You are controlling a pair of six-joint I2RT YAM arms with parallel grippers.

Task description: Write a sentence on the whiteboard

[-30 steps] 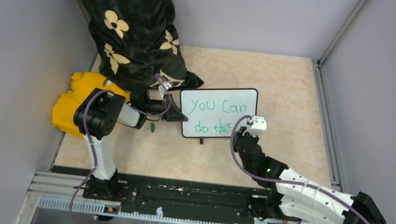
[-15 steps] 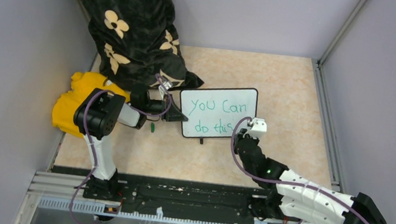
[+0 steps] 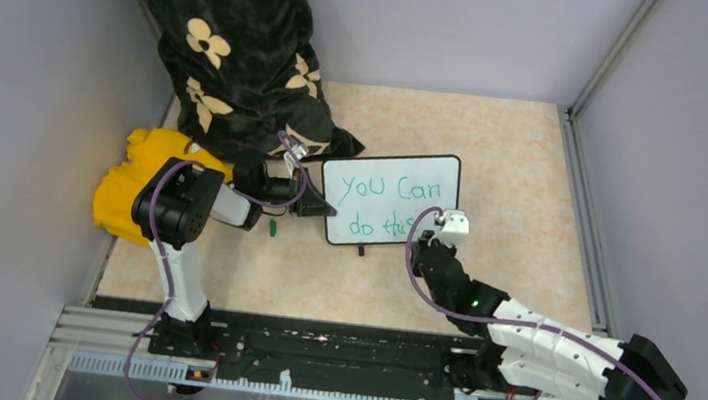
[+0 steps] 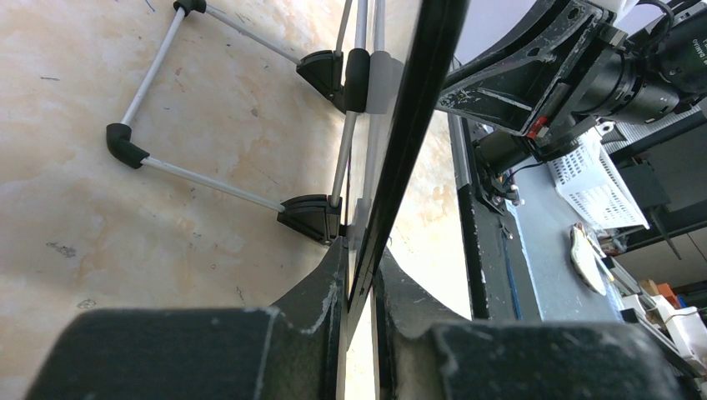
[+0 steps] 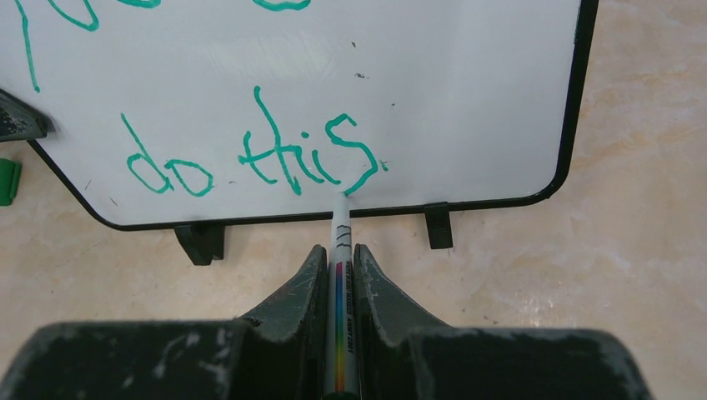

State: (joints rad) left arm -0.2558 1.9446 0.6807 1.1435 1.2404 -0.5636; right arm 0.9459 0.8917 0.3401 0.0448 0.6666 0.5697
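The whiteboard [image 3: 392, 200] stands tilted on the table with the sentence [image 3: 387, 207] in green, "you can" above "do this". My left gripper [image 3: 321, 207] is shut on the board's left edge; in the left wrist view the black frame [image 4: 408, 142] runs edge-on between the fingers [image 4: 321, 292]. My right gripper [image 3: 429, 237] is shut on a white marker [image 5: 341, 250], whose tip touches the board at the tail of the "s" in "this" [image 5: 310, 154]. The board's two black feet [image 5: 198, 242] rest on the table.
A black cloth with cream flowers [image 3: 237, 46] lies at the back left, and a yellow object [image 3: 136, 180] lies by the left arm. A small green cap [image 3: 272, 228] lies left of the board. Grey walls enclose the table.
My right gripper has shifted slightly left and toward the board with the marker, finishing the "s". The left arm and the board have not moved.
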